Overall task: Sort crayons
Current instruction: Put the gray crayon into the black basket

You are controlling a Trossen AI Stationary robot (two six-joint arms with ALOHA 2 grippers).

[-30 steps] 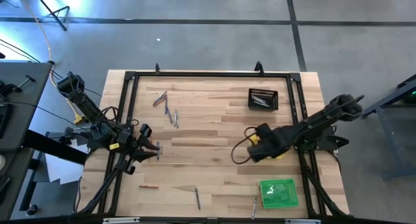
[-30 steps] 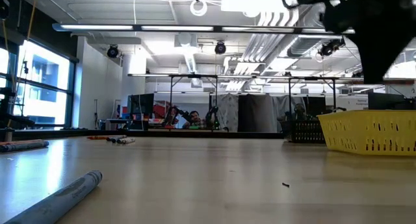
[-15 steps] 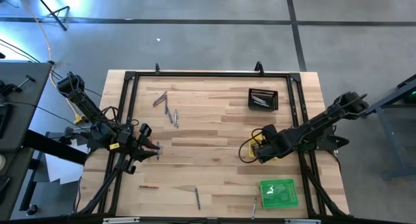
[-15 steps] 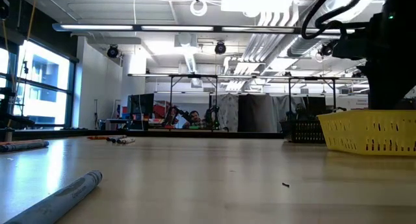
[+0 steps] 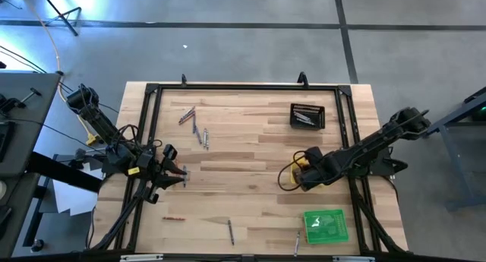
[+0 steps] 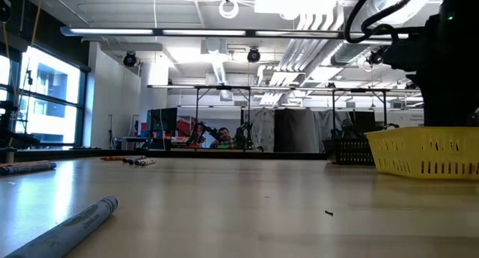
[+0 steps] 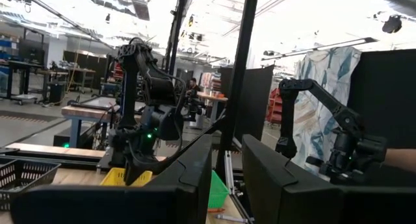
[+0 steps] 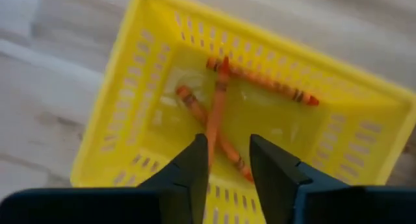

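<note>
Hanging over the yellow tray (image 8: 117, 146), the right gripper (image 8: 227, 169) is released; orange crayons (image 8: 218, 110) lie inside. Other crayons (image 5: 199, 133) stay on the table (image 5: 250, 140). They seem light, stiff, brittle, rolling easily: pinch mid-length. The left gripper (image 7: 227, 178) waits at the left edge, slightly apart, empty.

Three trays — black (image 5: 307, 116), yellow (image 8: 130, 100), green (image 5: 326, 225); three orange crayons (image 8: 218, 107) lie in the yellow one.

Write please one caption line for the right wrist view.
Open right gripper above the yellow perforated plastic tray holding three orange-red crayons.
</note>
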